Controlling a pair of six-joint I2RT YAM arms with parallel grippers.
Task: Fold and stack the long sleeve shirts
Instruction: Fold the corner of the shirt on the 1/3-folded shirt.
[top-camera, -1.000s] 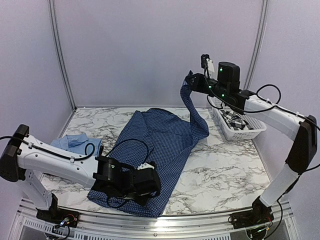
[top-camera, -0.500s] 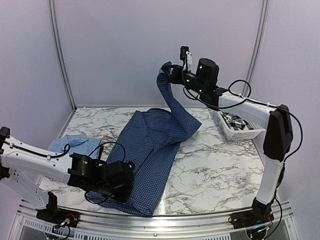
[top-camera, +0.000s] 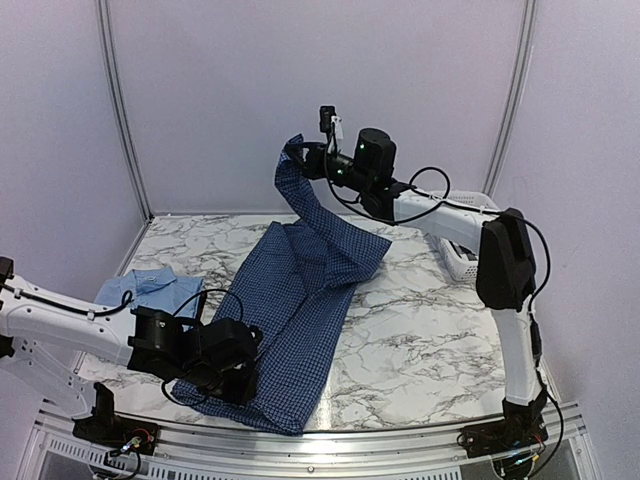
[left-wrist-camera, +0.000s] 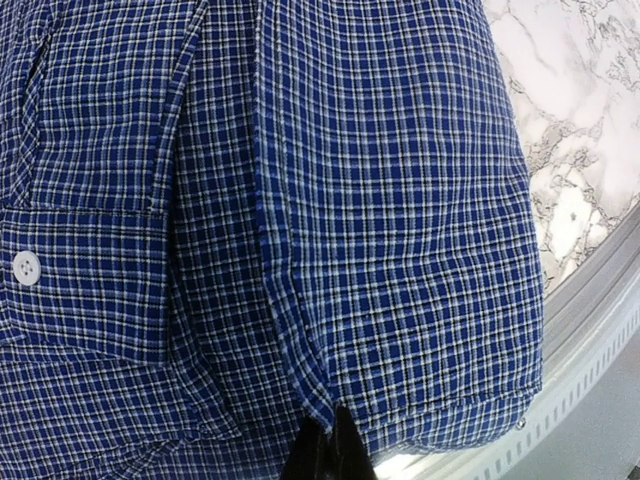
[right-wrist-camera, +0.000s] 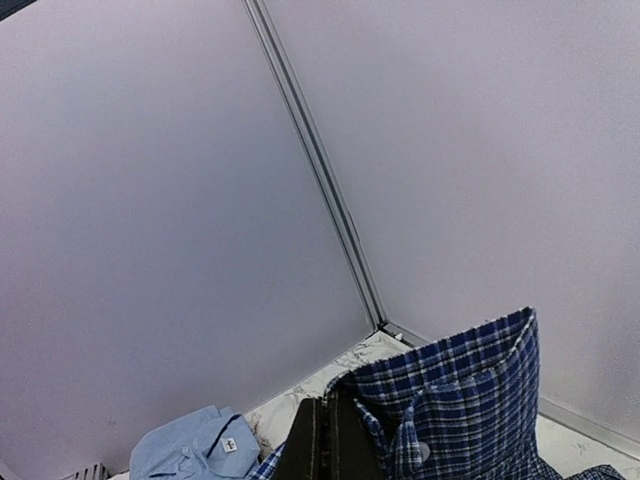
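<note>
Right wrist alone shows the label (right-wrist-camera: 231, 447) on the light blue shirt (right-wrist-camera: 185, 458).

High rear camera overlooks table (top-camera: 430, 340); close wrist views both show the navy shirt (left-wrist-camera: 380, 200).

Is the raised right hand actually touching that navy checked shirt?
Touching. The right wrist view shows the right hand shut on the navy checked shirt, with cloth pinched at its tip.

The right claw (top-camera: 303, 160) swings a sleeve of the navy shirt (top-camera: 300, 290) leftward from right of the table (top-camera: 430, 330)'s middle; the left claw (top-camera: 238, 372) shifts left.
</note>
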